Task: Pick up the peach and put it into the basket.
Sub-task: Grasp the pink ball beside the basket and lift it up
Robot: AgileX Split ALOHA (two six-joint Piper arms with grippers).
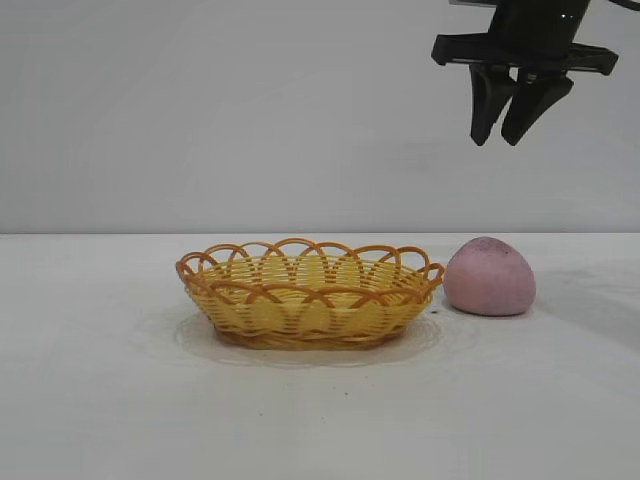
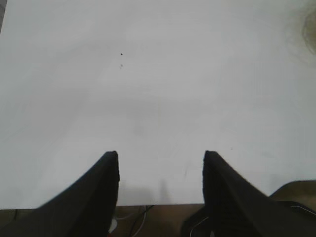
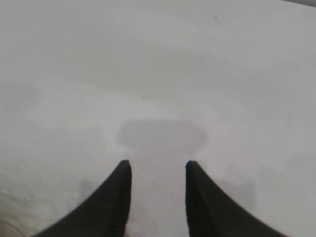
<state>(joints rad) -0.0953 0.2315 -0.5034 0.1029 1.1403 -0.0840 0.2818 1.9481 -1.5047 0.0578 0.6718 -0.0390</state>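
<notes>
Nothing done yet: the peach (image 1: 489,277) sits on the surface (image 1: 320,420) at right of centre, just beside the basket (image 1: 310,292), which holds nothing. My right claw (image 1: 508,135) hangs in the upper right, narrowly parted, holding nothing. My left claw (image 2: 161,163) idles, spread wide.

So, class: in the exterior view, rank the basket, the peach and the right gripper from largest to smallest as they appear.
1. the basket, by far the widest.
2. the right gripper, cut off at the picture's top.
3. the peach.
</notes>
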